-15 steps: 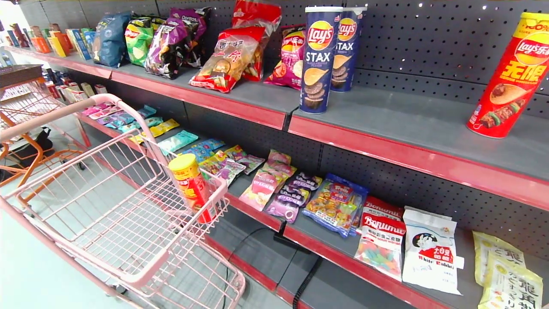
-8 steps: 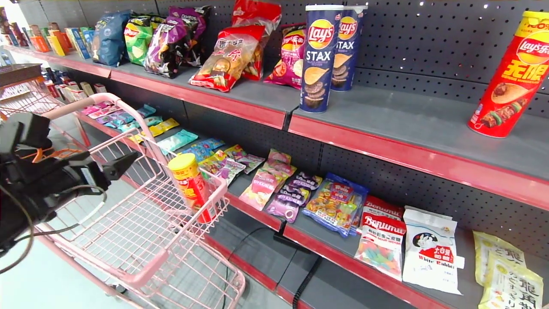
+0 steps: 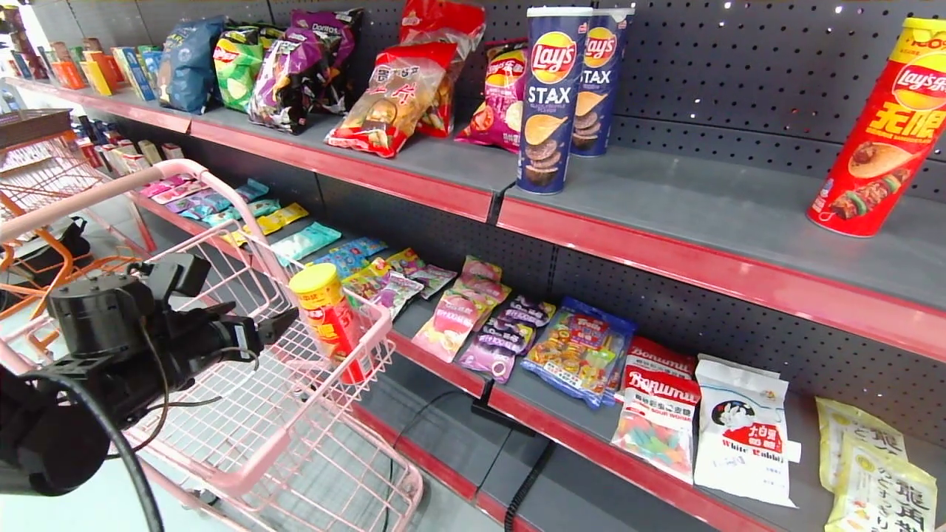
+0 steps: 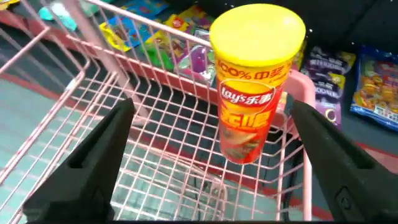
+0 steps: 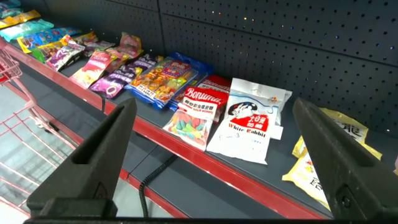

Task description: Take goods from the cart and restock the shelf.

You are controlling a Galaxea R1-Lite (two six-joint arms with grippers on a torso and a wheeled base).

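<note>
A red chip can with a yellow lid [image 3: 330,318] stands upright in the far corner of the pink wire cart [image 3: 244,473]. My left gripper [image 3: 279,325] hovers over the cart basket just left of the can, open, holding nothing. In the left wrist view the can [image 4: 252,93] stands ahead between the spread fingers of the left gripper [image 4: 211,109], apart from both. My right gripper [image 5: 212,106] is open and empty, out in front of the lower shelf's candy bags [image 5: 189,118]. A matching red can [image 3: 879,133] stands on the upper shelf [image 3: 665,199] at the right.
Two blue chip cans [image 3: 550,103] and several chip bags [image 3: 392,96] fill the upper shelf's left and middle; bare shelf lies between the blue cans and the red one. Candy packets [image 3: 576,347] cover the lower shelf. An orange cart [image 3: 44,177] stands at far left.
My left arm has come into view from the left and moved right across the cart basket, closing in on the can. The can and cart have not moved.
</note>
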